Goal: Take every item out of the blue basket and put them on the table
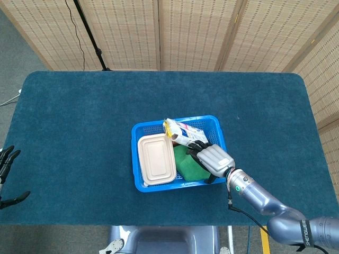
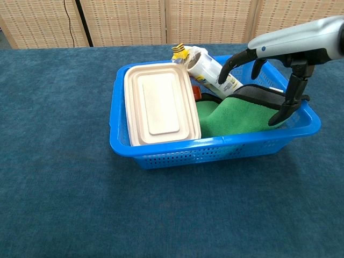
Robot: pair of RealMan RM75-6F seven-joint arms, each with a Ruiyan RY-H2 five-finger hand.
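The blue basket (image 1: 139,133) (image 2: 215,148) sits mid-table. A beige lidded box (image 1: 157,159) (image 2: 160,102) fills its left half. A white and yellow snack packet (image 1: 184,134) (image 2: 210,71) leans along the back. A green cloth with a black edge (image 1: 186,164) (image 2: 234,117) lies on the right, and a bit of something red (image 2: 196,94) shows beside it. My right hand (image 1: 213,157) (image 2: 293,42) hovers over the basket's right side, fingers (image 2: 236,58) spread above the packet, thumb down by the cloth's black edge, holding nothing. My left hand (image 1: 6,160) stays open at the table's far left edge.
The dark blue table covering (image 1: 79,121) spreads wide on all sides of the basket. Woven screen panels (image 1: 196,32) stand behind the table, with a black stand pole (image 1: 90,34) at the back left.
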